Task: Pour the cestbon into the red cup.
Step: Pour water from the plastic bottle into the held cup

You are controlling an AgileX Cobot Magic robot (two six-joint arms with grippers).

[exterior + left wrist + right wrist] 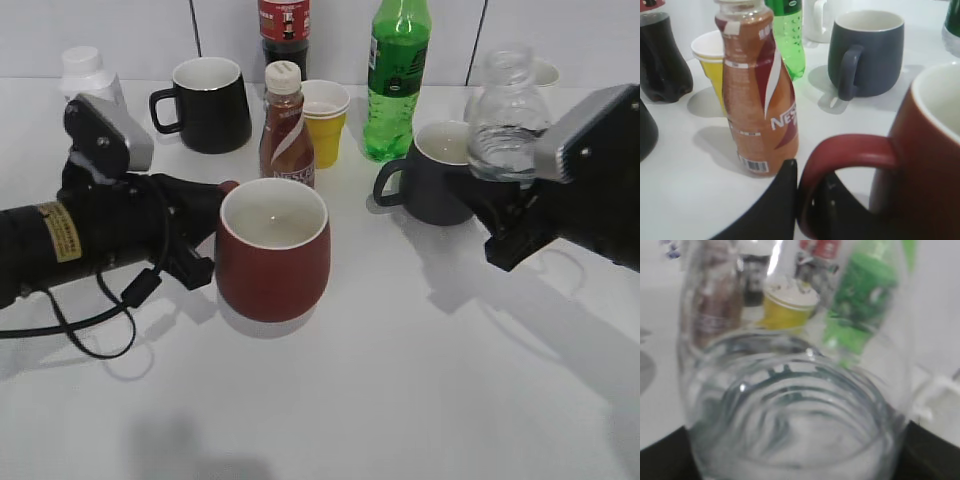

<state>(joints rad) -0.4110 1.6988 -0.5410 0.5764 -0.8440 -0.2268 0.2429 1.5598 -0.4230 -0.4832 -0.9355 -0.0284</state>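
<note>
1. Across the exterior view we see the red cup held upright a little above the white desk, near the middle. The left end effector presses against the cup's left side, at the handle. On the right, the right end effector holds the cestbon upright and raised, mouth uncapped, in front of the dark grey mug. Farther back stand a black mug, a brown drink bottle, a yellow paper cup and a green soda bottle.

2. Through the left wrist view we find the left end effector closed on the red cup's loop handle, one dark finger either side. The brown drink bottle stands just to the left.

3. Close against the right wrist view the cestbon fills the frame, clear and ribbed, gripped between the dark finger pads at both lower corners. The picture is blurred.
</note>
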